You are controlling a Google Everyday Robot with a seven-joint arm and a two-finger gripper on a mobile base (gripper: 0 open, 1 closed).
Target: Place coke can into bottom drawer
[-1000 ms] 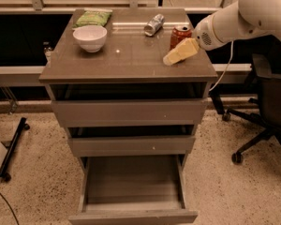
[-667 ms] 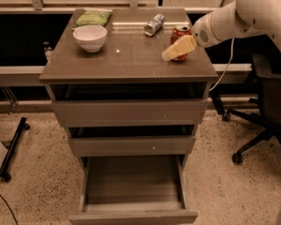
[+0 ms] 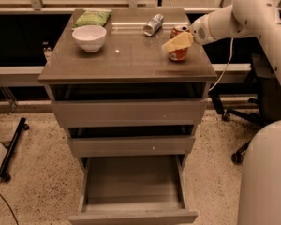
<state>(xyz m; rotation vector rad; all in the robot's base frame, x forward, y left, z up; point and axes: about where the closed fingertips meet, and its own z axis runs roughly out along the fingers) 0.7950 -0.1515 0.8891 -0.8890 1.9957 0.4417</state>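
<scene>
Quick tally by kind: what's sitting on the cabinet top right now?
Cans: 2, coke can and silver can
Bowls: 1, white bowl
Bags: 1, green bag
Total: 4
The tool is at the coke can.

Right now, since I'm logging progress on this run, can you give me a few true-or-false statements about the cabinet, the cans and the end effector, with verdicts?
1. The bottom drawer is pulled open with nothing in it. True.
2. The coke can lies inside the bottom drawer. False: it stands upright on the cabinet top, near the right edge.
3. The end effector is at the coke can, reaching in from the right. True.
4. The silver can stands upright next to the bowl. False: it lies on its side near the back, closer to the coke can than to the bowl.
5. The bowl sits on the left part of the cabinet top. True.
</scene>
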